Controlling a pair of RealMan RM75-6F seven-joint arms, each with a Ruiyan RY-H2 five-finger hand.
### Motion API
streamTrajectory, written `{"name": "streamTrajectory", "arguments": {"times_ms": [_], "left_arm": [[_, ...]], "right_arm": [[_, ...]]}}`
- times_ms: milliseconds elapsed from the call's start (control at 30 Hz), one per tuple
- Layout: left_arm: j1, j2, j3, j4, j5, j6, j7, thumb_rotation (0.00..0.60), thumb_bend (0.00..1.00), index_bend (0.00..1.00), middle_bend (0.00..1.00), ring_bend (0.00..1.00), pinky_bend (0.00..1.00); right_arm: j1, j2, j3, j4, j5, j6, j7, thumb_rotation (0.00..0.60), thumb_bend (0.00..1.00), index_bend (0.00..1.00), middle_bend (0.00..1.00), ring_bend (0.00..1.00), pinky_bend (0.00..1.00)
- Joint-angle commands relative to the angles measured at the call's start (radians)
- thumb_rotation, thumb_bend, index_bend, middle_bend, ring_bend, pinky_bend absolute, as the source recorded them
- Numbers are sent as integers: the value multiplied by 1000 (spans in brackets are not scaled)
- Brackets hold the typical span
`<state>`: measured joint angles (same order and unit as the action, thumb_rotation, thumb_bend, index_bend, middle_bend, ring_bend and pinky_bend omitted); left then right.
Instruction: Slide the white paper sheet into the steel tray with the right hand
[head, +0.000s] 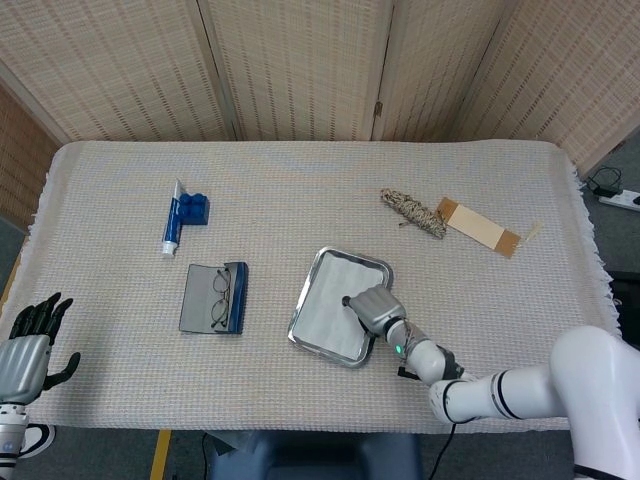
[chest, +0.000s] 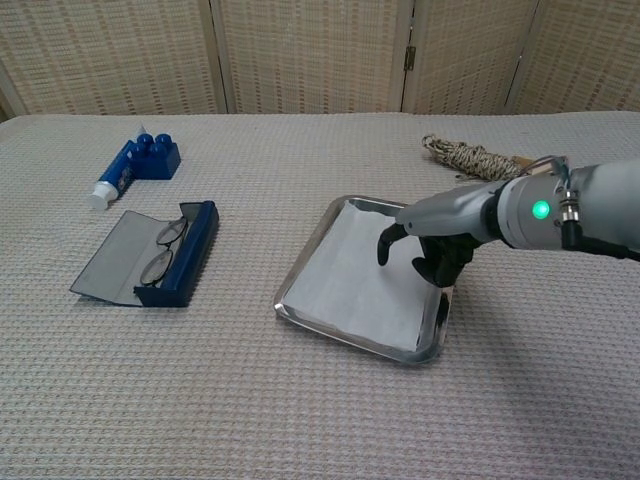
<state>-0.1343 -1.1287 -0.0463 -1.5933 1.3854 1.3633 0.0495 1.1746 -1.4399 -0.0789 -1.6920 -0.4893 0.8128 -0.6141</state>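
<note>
The white paper sheet (head: 328, 307) (chest: 350, 281) lies flat inside the steel tray (head: 312, 271) (chest: 345, 342), within its rims. My right hand (head: 370, 308) (chest: 438, 240) hovers over the tray's right side with its fingers curled downward; the fingertips look just above the sheet and hold nothing. My left hand (head: 25, 345) hangs off the table's left front corner, fingers spread and empty; the chest view does not show it.
An open blue glasses case with glasses (head: 216, 297) (chest: 150, 262) lies left of the tray. A blue block with a toothpaste tube (head: 184, 214) (chest: 132, 166) sits at far left. A twine bundle (head: 412, 212) (chest: 466, 157) and a cardboard strip (head: 480, 227) lie behind on the right.
</note>
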Motion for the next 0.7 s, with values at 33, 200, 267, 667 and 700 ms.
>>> {"name": "streamTrajectory", "arguments": {"times_ms": [33, 200, 267, 667, 700], "left_arm": [[0, 0, 0, 1, 0, 0, -2, 600, 440, 0, 0, 0, 0], [0, 0, 0, 2, 1, 0, -2, 600, 440, 0, 0, 0, 0], [0, -1, 0, 1, 2, 1, 1, 600, 440, 0, 0, 0, 0], [4, -20, 9, 20, 56, 42, 13, 600, 440, 0, 0, 0, 0], [6, -26, 9, 29, 71, 57, 9, 600, 440, 0, 0, 0, 0]], "right_arm": [[-52, 32, 32, -28, -118, 16, 80, 600, 860, 228, 1000, 1000, 1000], [-163, 105, 69, -110, -375, 103, 236, 600, 858, 228, 1000, 1000, 1000], [-227, 127, 76, -130, -507, 167, 326, 600, 859, 226, 998, 1000, 1000], [-587, 167, -74, -78, -931, 563, 502, 600, 501, 0, 70, 208, 119], [-622, 174, -93, -65, -963, 604, 499, 600, 486, 0, 24, 161, 78]]}}
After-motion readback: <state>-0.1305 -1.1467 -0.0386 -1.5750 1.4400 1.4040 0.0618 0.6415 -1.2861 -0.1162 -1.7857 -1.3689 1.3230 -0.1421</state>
